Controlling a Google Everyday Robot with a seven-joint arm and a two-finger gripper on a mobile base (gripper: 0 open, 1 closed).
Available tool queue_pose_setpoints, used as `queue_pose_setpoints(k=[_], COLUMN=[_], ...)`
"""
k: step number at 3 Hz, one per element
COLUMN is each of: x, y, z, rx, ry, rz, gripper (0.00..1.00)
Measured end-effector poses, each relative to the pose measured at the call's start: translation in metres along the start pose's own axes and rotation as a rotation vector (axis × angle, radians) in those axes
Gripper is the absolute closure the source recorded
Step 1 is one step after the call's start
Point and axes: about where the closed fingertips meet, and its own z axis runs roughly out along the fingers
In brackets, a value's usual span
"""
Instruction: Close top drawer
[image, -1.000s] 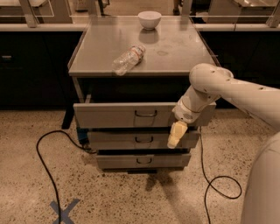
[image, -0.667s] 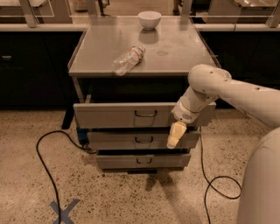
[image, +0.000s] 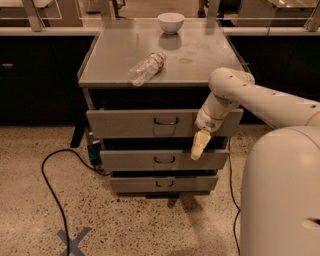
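Note:
The top drawer (image: 135, 124) is a wide grey metal drawer with a tall flat front and a small dark wire handle (image: 166, 121). It stands partly pulled out of the grey cabinet (image: 150, 60), with a dark gap above its front. My gripper (image: 198, 145) hangs down in front of the right part of the drawer front, right of the handle. Its cream fingers are open and hold nothing. My white arm (image: 260, 97) reaches in from the right.
Two shorter grey drawers (image: 160, 160) sit below, also slightly out. A clear plastic bottle (image: 146, 67) lies on the cabinet top and a white bowl (image: 170, 22) stands at its back. A black cable (image: 50, 185) loops on the floor to the left. My white base (image: 280, 195) fills the right.
The top drawer front has moved back toward the cabinet, so the gap above it is narrower. My gripper has moved back with it.

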Motion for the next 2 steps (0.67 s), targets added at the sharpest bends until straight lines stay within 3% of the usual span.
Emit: queue_pose_setpoints(k=[1,2], x=[0.0065,0.0065], y=[-0.0356,-0.0356], z=[0.0041,0.0041], rx=[0.025,0.025], ry=[0.052,0.052], rz=[0.016,0.016], gripper=[0.00,0.00])
